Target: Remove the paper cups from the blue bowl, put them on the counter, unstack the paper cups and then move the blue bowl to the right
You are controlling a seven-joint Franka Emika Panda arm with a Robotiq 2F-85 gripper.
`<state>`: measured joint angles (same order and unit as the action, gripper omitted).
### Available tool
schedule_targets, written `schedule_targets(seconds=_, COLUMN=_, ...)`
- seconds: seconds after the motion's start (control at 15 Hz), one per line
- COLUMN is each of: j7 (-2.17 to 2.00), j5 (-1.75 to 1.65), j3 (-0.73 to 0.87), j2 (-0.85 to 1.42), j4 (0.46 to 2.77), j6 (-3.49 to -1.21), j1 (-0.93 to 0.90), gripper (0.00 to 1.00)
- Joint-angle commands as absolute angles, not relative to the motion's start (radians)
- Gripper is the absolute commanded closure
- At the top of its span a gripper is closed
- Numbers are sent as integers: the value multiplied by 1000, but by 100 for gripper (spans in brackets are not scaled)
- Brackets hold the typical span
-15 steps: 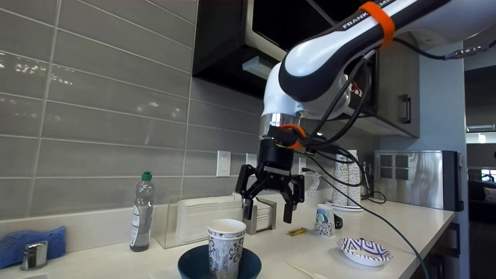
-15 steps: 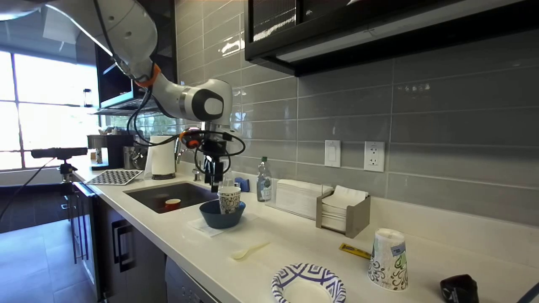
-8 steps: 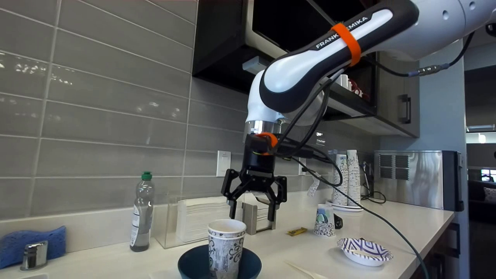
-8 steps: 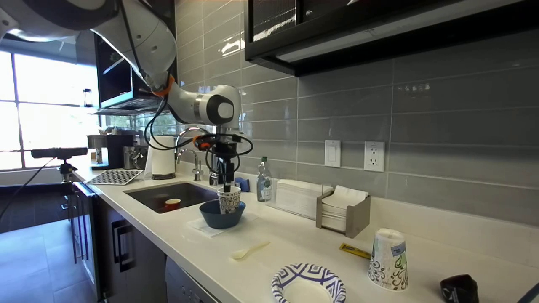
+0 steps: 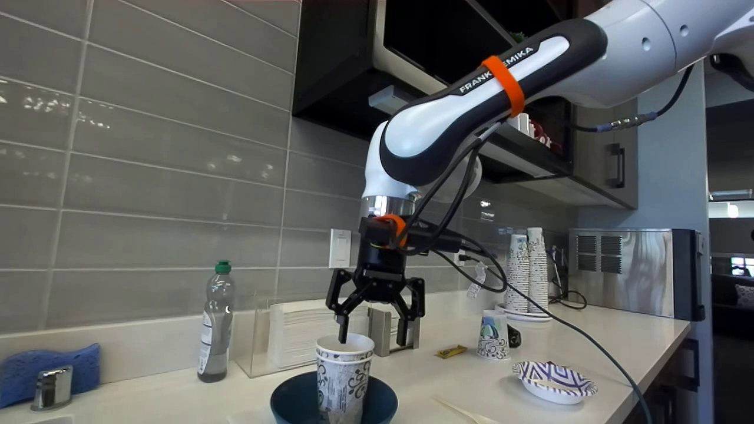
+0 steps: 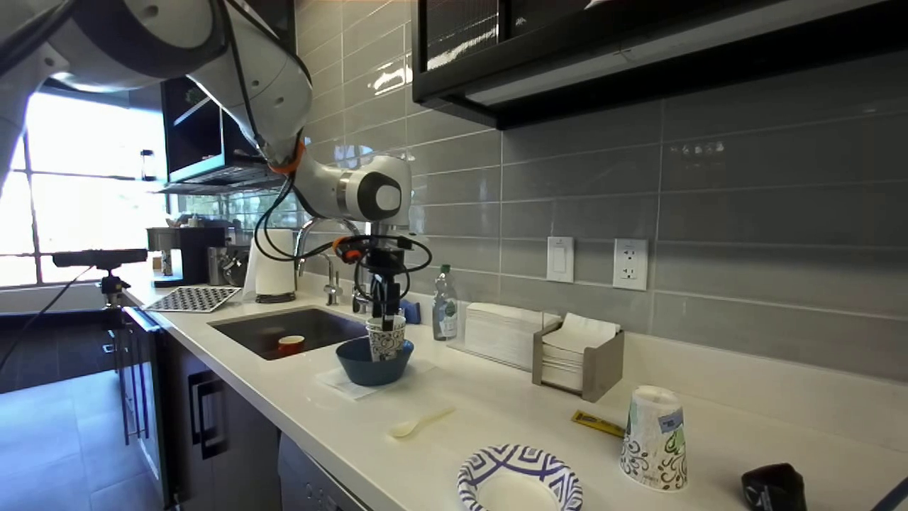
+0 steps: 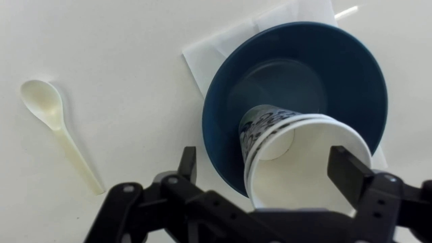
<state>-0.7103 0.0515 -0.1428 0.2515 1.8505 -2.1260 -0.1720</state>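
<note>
Black two-fingered gripper (image 5: 372, 338) is hanging point-down over the work, fingers standing wide apart, holding nothing. Two small tapered white paper cups with a dark scroll print (image 5: 344, 377) are nesting one in the other and standing mouth up inside a wide, round, dark blue bowl (image 7: 354, 81). In the wrist view one fingertip (image 7: 347, 172) is showing over the cups' mouth, the other beyond the bowl's rim; not making out whether either is touching. Bowl is resting on a white paper napkin (image 7: 202, 64), itself lying on the long pale cream countertop (image 6: 489, 419). A pale cream spoon (image 7: 68, 144) is lying near the bowl. Farther along, a white dish with a dark blue geometric pattern (image 6: 521, 458) is sitting; another patterned white paper cup (image 6: 654, 443) is standing upside down, just beside a yellow packet (image 6: 598, 423).
</note>
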Motion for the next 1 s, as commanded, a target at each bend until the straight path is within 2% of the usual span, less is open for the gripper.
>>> schedule_targets(seconds=0.0, j7=-712, j5=51, j3=-124, j2=252, j4=1854, j6=-2141, j1=-190, gripper=7)
schedule_targets(seconds=0.13, j7=-709, j5=55, j3=-124, j2=246, j4=1864, j6=-2145, j1=-189, gripper=21)
schedule_targets(seconds=0.27, j7=-706, j5=59, j3=-124, j2=244, j4=1872, j6=-2150, j1=-187, gripper=22)
schedule_targets(seconds=0.33, j7=-705, j5=60, j3=-124, j2=244, j4=1875, j6=-2152, j1=-187, gripper=30)
schedule_targets(seconds=0.4, j7=-703, j5=62, j3=-124, j2=244, j4=1877, j6=-2155, j1=-186, gripper=28)
schedule_targets(seconds=0.53, j7=-700, j5=65, j3=-124, j2=244, j4=1880, j6=-2158, j1=-185, gripper=35)
schedule_targets(seconds=0.6, j7=-697, j5=67, j3=-125, j2=245, j4=1881, j6=-2160, j1=-185, gripper=35)
schedule_targets(seconds=0.67, j7=-696, j5=69, j3=-125, j2=247, j4=1881, j6=-2164, j1=-185, gripper=44)
schedule_targets(seconds=0.8, j7=-692, j5=74, j3=-126, j2=251, j4=1884, j6=-2171, j1=-184, gripper=41)
schedule_targets(seconds=0.87, j7=-690, j5=77, j3=-126, j2=252, j4=1887, j6=-2175, j1=-183, gripper=45)
schedule_targets(seconds=0.93, j7=-688, j5=81, j3=-126, j2=254, j4=1890, j6=-2180, j1=-183, gripper=43)
